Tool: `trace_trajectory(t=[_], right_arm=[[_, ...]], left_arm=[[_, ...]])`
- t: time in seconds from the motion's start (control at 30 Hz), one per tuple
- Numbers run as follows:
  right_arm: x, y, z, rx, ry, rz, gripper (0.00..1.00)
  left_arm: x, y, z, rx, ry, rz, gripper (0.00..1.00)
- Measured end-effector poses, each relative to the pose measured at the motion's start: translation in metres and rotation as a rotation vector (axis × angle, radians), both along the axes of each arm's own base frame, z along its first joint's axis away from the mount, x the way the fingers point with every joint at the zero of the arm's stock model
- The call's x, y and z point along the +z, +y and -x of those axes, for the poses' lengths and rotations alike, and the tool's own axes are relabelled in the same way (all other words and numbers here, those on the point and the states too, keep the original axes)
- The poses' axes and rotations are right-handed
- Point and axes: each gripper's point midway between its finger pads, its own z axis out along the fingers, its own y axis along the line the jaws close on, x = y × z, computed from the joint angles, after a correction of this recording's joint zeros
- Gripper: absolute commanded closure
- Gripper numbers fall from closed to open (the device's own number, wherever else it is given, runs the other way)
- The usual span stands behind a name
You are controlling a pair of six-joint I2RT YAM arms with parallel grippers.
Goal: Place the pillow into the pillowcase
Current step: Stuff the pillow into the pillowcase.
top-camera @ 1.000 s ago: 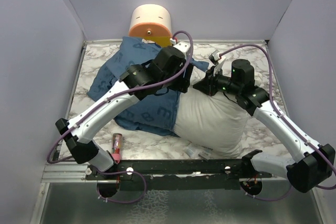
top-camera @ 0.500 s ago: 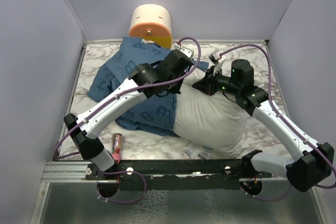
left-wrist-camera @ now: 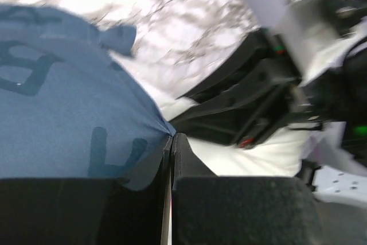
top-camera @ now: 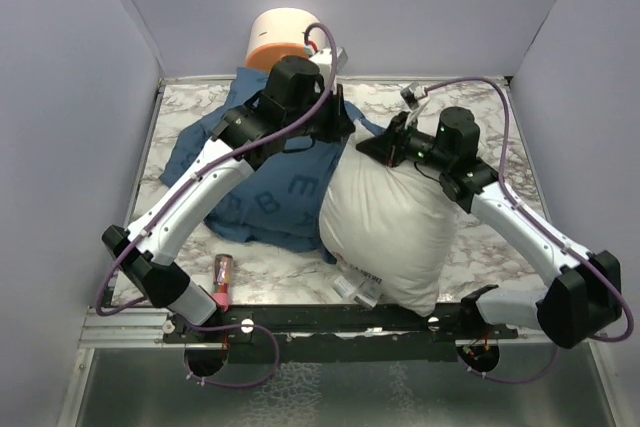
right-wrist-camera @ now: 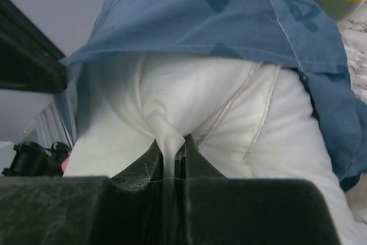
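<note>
Mid-frame on the surface: left claw pinched shut on pillowcase hem, right claw clamped on pillow corner. Step looks like sleeving; next, drag hem over pillow.

This is a robotics lab test cell, not a home. Plain lavender walls box in a marble-patterned table. Two robot arms are bolted to a metal rail along its near edge, with purple cables looping over them (the pillow and pillowcase alone look homely).
</note>
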Motion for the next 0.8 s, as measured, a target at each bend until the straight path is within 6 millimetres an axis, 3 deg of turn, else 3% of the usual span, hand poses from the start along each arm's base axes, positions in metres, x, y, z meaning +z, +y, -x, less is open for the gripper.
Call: trace_trajectory(t=[0.1, 0.23, 0.43, 0.5, 0.6, 0.7, 0.8], right_arm=[[0.002, 0.011, -0.018, -0.013, 0.038, -0.072, 0.99], [0.002, 0.028, -0.025, -0.008, 0.085, -0.137, 0.99], [0.029, 0.033, -0.038, -0.052, 0.039, -0.176, 0.99], [0.034, 0.034, -0.043, -0.059, 0.025, -0.167, 0.99], [0.044, 0.035, -0.047, -0.057, -0.011, -0.165, 0.99], [0.031, 0.029, -0.036, -0.057, -0.009, -0.151, 0.99], [0.014, 0.02, -0.021, -0.058, 0.006, -0.142, 0.99]], left_arm=[[0.016, -0.017, -0.013, -0.017, 0.034, 0.142, 1.0], [0.073, -0.073, -0.016, -0.171, -0.009, 0.442, 1.0], [0.145, -0.088, 0.008, -0.323, -0.087, 0.648, 1.0], [0.169, -0.081, 0.008, -0.331, -0.145, 0.669, 0.98], [0.177, -0.059, 0.003, -0.278, -0.215, 0.632, 0.68], [0.149, -0.019, 0.001, -0.144, -0.228, 0.532, 0.47], [0.113, 0.027, 0.008, 0.007, -0.213, 0.423, 0.41]])
